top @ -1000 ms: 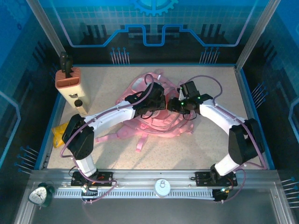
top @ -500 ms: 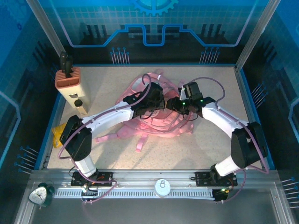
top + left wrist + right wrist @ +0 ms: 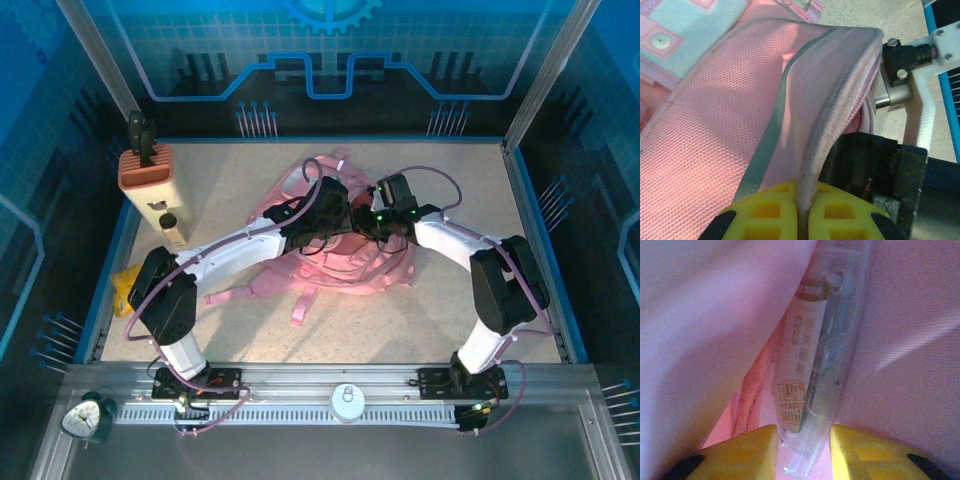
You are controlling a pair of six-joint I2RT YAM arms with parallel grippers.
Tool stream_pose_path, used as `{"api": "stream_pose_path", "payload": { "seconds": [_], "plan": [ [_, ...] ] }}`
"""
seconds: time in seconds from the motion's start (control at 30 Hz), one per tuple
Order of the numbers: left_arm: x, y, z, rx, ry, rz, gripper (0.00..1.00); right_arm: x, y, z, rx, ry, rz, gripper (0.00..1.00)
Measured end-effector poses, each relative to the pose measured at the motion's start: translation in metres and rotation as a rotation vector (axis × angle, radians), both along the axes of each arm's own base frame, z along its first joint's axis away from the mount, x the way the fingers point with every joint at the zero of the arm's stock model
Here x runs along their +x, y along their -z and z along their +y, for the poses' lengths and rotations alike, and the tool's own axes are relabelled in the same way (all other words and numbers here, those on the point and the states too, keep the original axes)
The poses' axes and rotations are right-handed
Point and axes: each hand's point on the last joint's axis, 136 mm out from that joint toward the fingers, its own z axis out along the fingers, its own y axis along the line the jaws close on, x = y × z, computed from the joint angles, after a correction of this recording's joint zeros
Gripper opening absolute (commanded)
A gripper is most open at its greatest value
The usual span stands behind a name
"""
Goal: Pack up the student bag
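Observation:
The student bag [image 3: 335, 268], a soft pink backpack, lies in the middle of the table. My left gripper [image 3: 343, 216] is shut on the rim of the bag's opening; in the left wrist view the yellow fingers [image 3: 802, 212] pinch the grey-edged pink mesh flap [image 3: 715, 100] and hold it up. My right gripper [image 3: 364, 224] sits just right of the left one, at the bag's mouth. In the right wrist view its yellow fingers [image 3: 802, 450] are open around the end of a clear packet of pens [image 3: 817, 365], with pink fabric [image 3: 905, 340] on both sides.
A brown box [image 3: 146, 168] with a black item on top stands at the back left, a white bottle [image 3: 166, 222] beside it. A yellow object [image 3: 125, 287] lies at the left edge. Pink straps [image 3: 300, 312] trail toward the front. A small clock [image 3: 88, 417] sits off the table at the near left.
My right arm has moved left, bringing its gripper up against the left gripper at the bag's mouth, and its jaws have narrowed. The left arm has stayed put.

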Motion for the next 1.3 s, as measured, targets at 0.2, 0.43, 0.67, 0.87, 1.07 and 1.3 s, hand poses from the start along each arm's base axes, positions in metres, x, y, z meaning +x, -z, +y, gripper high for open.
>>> {"api": "stream_pose_path", "payload": {
  "seconds": [0.2,0.43,0.67,0.87,1.07,1.3],
  "plan": [
    [-0.003,0.006,-0.003,-0.04,-0.011,0.022,0.46,-0.024,-0.016,-0.031,-0.079,-0.002,-0.065,0.49],
    [-0.028,0.018,0.014,-0.082,-0.005,0.05,0.56,-0.059,-0.028,-0.066,-0.202,0.008,-0.123,0.55],
    [-0.047,0.04,0.076,-0.148,-0.175,0.12,0.6,-0.097,-0.007,-0.066,-0.325,-0.051,-0.096,0.56],
    [-0.039,0.076,0.103,-0.184,-0.288,0.217,0.59,-0.121,-0.001,-0.035,-0.35,-0.129,-0.112,0.55],
    [-0.03,0.089,0.091,-0.229,-0.284,0.243,0.56,-0.128,0.006,-0.015,-0.364,-0.154,-0.12,0.55],
    [-0.022,0.101,0.078,-0.257,-0.273,0.275,0.26,-0.128,0.013,0.015,-0.39,-0.152,-0.096,0.53]
  ]
}}
